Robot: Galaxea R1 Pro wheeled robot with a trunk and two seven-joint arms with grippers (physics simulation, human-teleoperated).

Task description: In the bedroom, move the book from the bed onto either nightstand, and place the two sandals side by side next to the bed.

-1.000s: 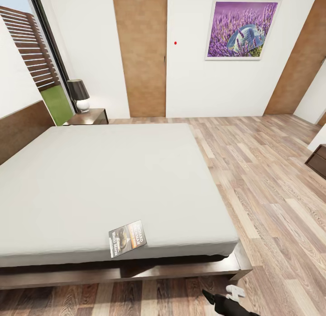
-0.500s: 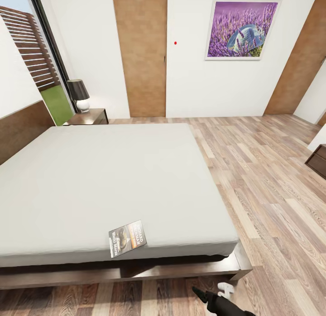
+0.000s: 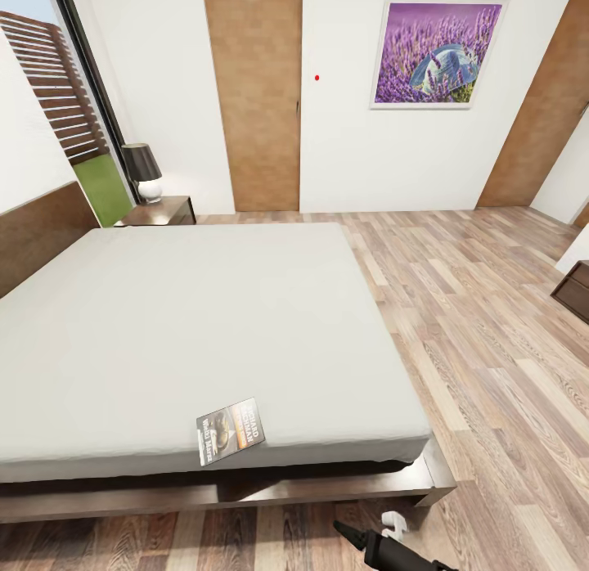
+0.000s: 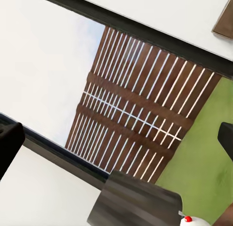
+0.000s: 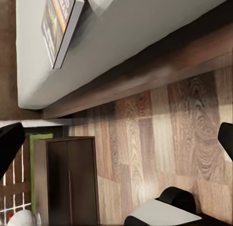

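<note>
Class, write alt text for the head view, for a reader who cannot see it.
A small book lies near the foot edge of a large grey bed; a nightstand with a lamp stands by the headboard. The right hand shows at the bottom edge above the wood floor.

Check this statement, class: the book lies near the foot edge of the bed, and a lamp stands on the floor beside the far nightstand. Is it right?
One detail is wrong. The head view shows the lamp standing on top of the nightstand, not on the floor. The book does lie near the foot edge of the bed.
</note>
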